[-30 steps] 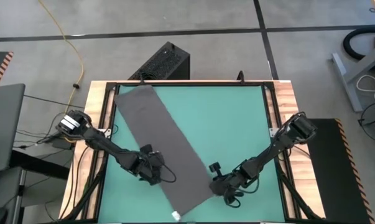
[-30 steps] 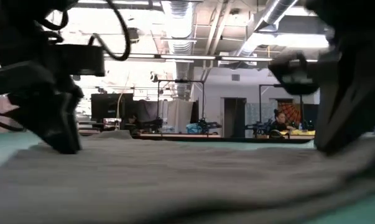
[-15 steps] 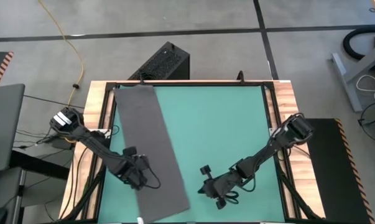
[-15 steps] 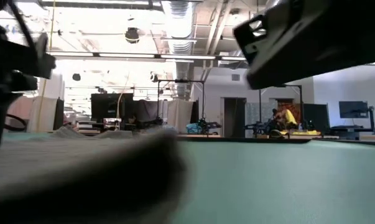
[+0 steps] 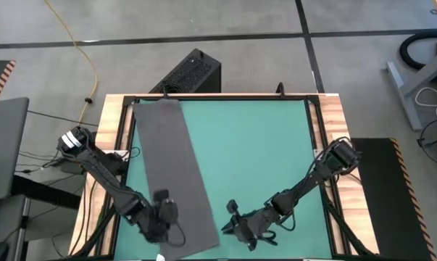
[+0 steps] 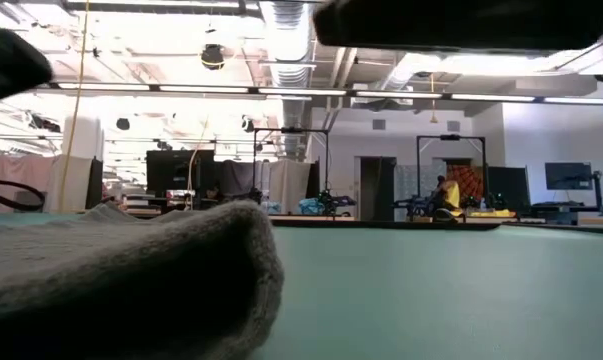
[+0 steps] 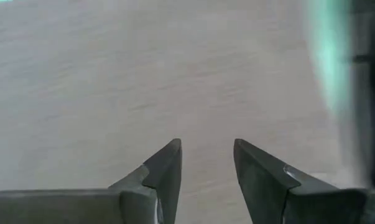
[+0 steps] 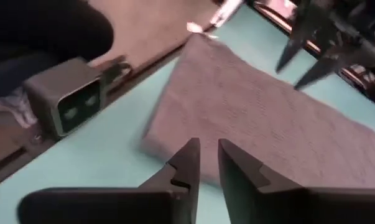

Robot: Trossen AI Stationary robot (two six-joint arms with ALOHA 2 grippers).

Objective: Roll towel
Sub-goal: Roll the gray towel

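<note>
- The towel (image 5: 173,174) lies flat as a long strip down the left part of my green bench (image 5: 269,152), its far end near the back rail and its near end at the front edge, where the small white tag (image 5: 160,257) pokes out.
- By my judgement the rolling has not begun: from above I see no turned-over end, only a soft rounded near edge (image 6: 246,250) in the low view.
- My left hand (image 5: 162,217) sits over the near left part of the cloth; its fingers (image 7: 165,165) stand a little apart above the weave, gripping nothing.
- My right hand (image 5: 231,225) is raised above the bench just beside the towel's near right corner; its fingers (image 8: 186,158) are almost together with a narrow gap, holding nothing, aimed at that corner.
- What is left is the whole job: pick up the near end, turn it over and roll toward the far end.
- Around me: a dark box (image 5: 193,72) on the floor behind the bench, a yellow cable (image 5: 88,54), and a small grey camera block (image 8: 72,106) at the front rail.
- Nothing lies on the cloth; the block near the corner is the one thing I should mind.
</note>
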